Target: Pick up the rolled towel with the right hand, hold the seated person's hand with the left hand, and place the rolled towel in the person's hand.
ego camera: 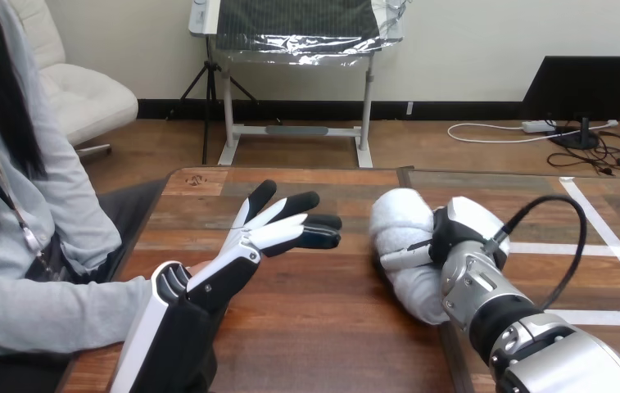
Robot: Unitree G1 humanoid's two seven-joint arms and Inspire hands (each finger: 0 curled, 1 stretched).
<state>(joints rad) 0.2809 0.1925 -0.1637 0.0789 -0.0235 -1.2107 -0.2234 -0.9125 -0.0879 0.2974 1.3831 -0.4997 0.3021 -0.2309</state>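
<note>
One rolled towel (400, 217) at three o'clock, the right hand's (458, 233) fingers curled round it. At nine o'clock over the counter (323, 327), the left hand (237, 258) stretches its fingers straight, grasping nothing.

The table (323, 327) is wood planks, brown with visible grain and a low sheen, not mirror-glossy. White tape (609, 237) on it looks flat and matt. The rolled towel (400, 217) is white cloth, soft and fuzzy, clearly a rough pile. Both the left hand (265, 233) and the right hand (454, 233) are smooth hard plastic, with glossy white shells over black. The right forearm (536, 344) is silvery metal with a satin shine. The black cable (572, 246) looks rubbery and matt. The person's grey sleeve (36, 311) is plain matt fabric.
</note>
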